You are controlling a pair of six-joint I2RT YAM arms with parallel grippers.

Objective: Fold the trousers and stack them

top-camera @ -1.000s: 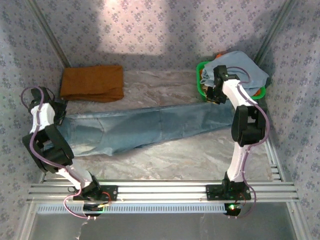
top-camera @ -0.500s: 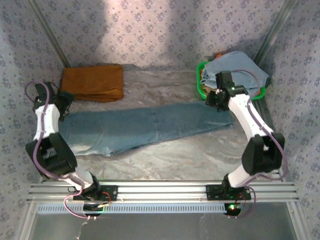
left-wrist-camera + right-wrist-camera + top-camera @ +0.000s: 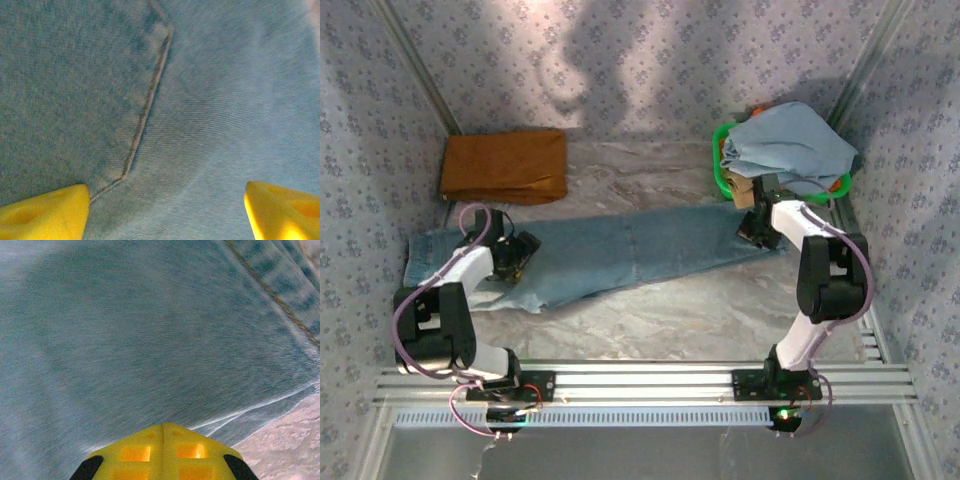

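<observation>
The trousers (image 3: 620, 250) lie flat across the table, waist to the left and leg ends to the right. My left gripper (image 3: 523, 247) hovers over the hip area. In the left wrist view its yellow fingers (image 3: 45, 210) stand far apart, open (image 3: 167, 200), above denim (image 3: 210, 100) with a stitched pocket seam. My right gripper (image 3: 757, 228) is at the leg ends by the basket. In the right wrist view its yellow tips (image 3: 162, 429) are pressed together, shut, against the denim (image 3: 150, 330) close to the hem, and no cloth shows between them.
An orange-brown folded garment (image 3: 505, 165) lies at the back left. A green basket (image 3: 717, 172) at the back right holds a paler grey-blue garment (image 3: 790, 145). Bare marbled table (image 3: 700, 310) runs in front of the trousers up to the metal rail (image 3: 640, 380).
The left gripper has swung from the far left edge rightwards onto the hip area, uncovering the waist. The right gripper has come down from the basket side to the leg ends.
</observation>
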